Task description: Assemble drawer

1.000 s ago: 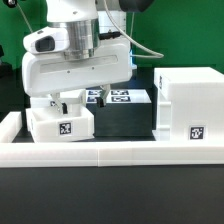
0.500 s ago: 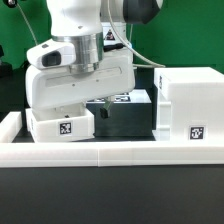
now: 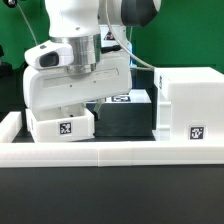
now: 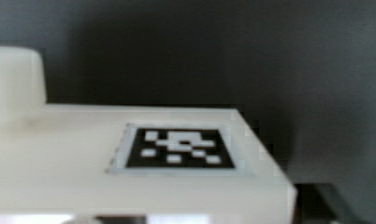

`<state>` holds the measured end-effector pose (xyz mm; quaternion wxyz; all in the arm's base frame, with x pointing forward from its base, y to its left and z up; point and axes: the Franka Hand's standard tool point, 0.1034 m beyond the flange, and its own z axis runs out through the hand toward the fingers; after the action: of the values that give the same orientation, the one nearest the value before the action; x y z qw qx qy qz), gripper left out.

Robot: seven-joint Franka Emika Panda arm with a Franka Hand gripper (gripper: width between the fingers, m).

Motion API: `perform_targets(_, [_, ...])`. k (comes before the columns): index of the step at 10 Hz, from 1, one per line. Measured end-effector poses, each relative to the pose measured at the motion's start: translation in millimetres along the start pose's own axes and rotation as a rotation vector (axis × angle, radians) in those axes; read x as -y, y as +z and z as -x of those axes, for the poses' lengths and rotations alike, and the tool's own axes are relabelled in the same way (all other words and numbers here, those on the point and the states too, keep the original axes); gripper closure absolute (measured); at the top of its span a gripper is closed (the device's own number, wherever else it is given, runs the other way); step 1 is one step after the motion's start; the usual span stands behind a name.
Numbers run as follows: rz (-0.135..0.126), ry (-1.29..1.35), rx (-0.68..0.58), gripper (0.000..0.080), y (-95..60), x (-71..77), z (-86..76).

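A small white tray (image 3: 62, 125) with a square tag on its front stands at the exterior view's left, just behind the low white wall. My gripper (image 3: 63, 105) is lowered right onto the tray's top, and one of its fingers is partly hidden by the tray's front wall. The lower left of the wrist view is filled by a white surface of the tray with its tag (image 4: 176, 148), very close and blurred. The tall white housing (image 3: 190, 105) stands apart at the exterior view's right. A second tray does not show.
The long low white border wall (image 3: 110, 152) runs across the front. The marker board (image 3: 128, 97) lies behind, between tray and housing. A dark gap (image 3: 125, 120) separates tray and housing. A green backdrop stands behind.
The arm has come down over the small tray. One of the fingers that showed above the tray one second ago is now partly hidden behind the tray's front wall. Tray and housing have not moved.
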<state>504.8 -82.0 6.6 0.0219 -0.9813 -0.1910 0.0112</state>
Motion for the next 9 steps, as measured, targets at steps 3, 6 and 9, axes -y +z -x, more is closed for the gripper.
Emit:
perform_targets(3, [0.001,0.000,-0.002,0.0750,-0.4,-0.4,-0.4])
perform_targets(6, [0.004,-0.001,-0.004,0.0758,-1.5,-0.9,-1.2])
perform_targets(9, [0.008,-0.054,-0.011,0.0758,-26.2,6.3,-8.5])
